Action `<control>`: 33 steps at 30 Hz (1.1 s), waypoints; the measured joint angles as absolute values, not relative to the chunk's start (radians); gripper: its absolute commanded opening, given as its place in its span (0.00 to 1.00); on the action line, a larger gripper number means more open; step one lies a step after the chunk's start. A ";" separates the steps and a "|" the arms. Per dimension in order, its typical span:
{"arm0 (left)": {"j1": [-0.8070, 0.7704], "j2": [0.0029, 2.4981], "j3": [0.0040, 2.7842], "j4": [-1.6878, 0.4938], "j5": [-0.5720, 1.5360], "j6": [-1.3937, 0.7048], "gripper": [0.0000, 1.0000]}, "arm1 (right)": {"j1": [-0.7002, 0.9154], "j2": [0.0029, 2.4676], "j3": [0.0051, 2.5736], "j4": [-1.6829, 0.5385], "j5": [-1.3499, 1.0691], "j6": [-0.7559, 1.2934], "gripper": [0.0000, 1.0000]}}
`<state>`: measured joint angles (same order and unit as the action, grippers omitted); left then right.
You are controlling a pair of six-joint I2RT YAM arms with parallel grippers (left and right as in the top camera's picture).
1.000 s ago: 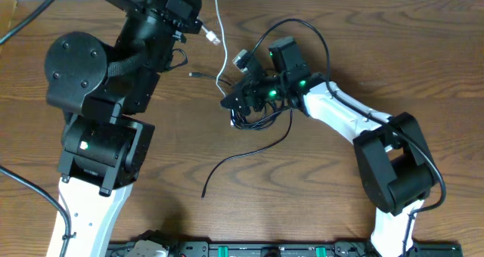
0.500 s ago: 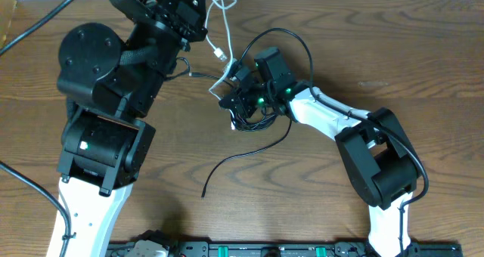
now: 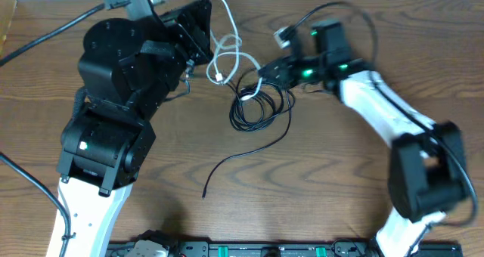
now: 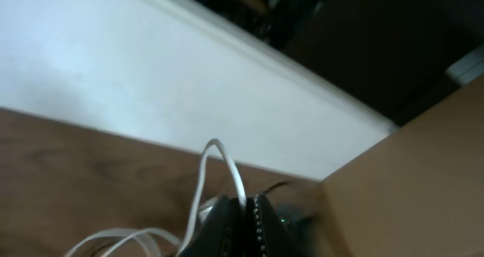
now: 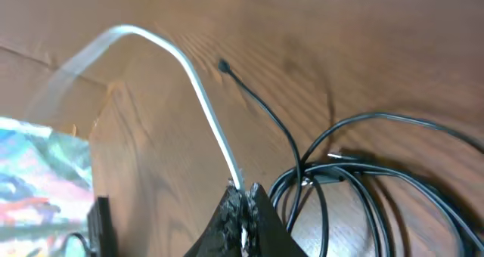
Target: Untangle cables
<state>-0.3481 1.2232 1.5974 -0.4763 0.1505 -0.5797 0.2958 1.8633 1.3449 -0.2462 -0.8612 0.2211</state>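
**White cable point(image 3: 227, 57) held by both my pincers, black cable point(image 3: 257, 109) coiled beside the right one.**
My left pincer point(image 4: 248, 212) and right pincer point(image 5: 243, 200) are each clamped on the white cable, which runs roughly left to right between them. The right is nearer the coil on the desk point(image 3: 340, 181). Only the overhead view shows the white loops meeting the coil's top.

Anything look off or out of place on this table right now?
Nothing damaged or spilled. The black cable lies bunched in loops at centre, the white cable running into its upper edge; both the left gripper and right gripper are shut on the white one.
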 measured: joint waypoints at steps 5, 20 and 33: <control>-0.348 1.223 1.598 -0.556 0.150 -0.524 0.07 | 0.268 1.734 1.346 -0.368 -0.814 0.220 0.01; -0.348 1.317 1.599 -0.652 0.179 -0.443 0.07 | 0.266 1.487 1.348 -0.717 -0.358 0.278 0.01; -0.482 1.593 1.600 -0.376 0.447 -0.429 0.07 | 0.058 1.487 1.347 -0.880 -0.331 0.271 0.01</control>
